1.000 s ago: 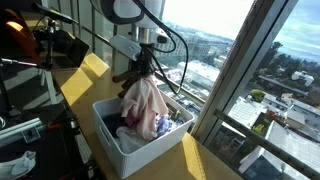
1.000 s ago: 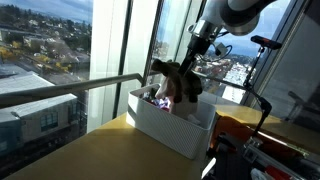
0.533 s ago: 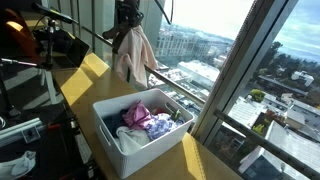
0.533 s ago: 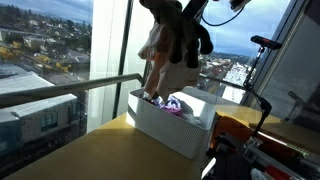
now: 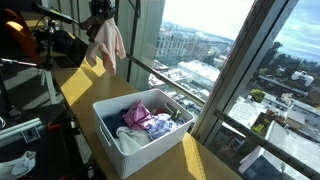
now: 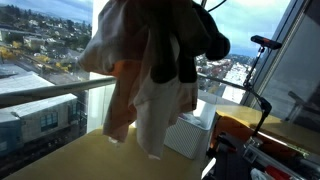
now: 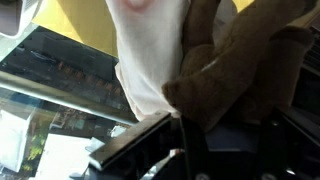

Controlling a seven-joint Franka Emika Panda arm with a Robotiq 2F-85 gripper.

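Room's basically all glass: tall windows (image 5: pixel 215 50) fill 12 to 4 o'clock in an exterior view, split by dark slanted mullions (image 5: pixel 240 75), with a sunny city (image 5: pixel 178 45) way down below. A metal rail (image 6: pixel 45 93) runs along the glass at 4 o'clock. The worktop (image 5: pixel 88 88) is yellowish wood, with a bright sun patch around 10 o'clock. Dark stands and cables (image 5: pixel 40 45) crowd the 9 o'clock side.

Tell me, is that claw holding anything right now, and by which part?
Yes: the claw holds a bunched pale pink garment together with a brown plush toy, pinched at their top so they hang down, clear of the white bin.
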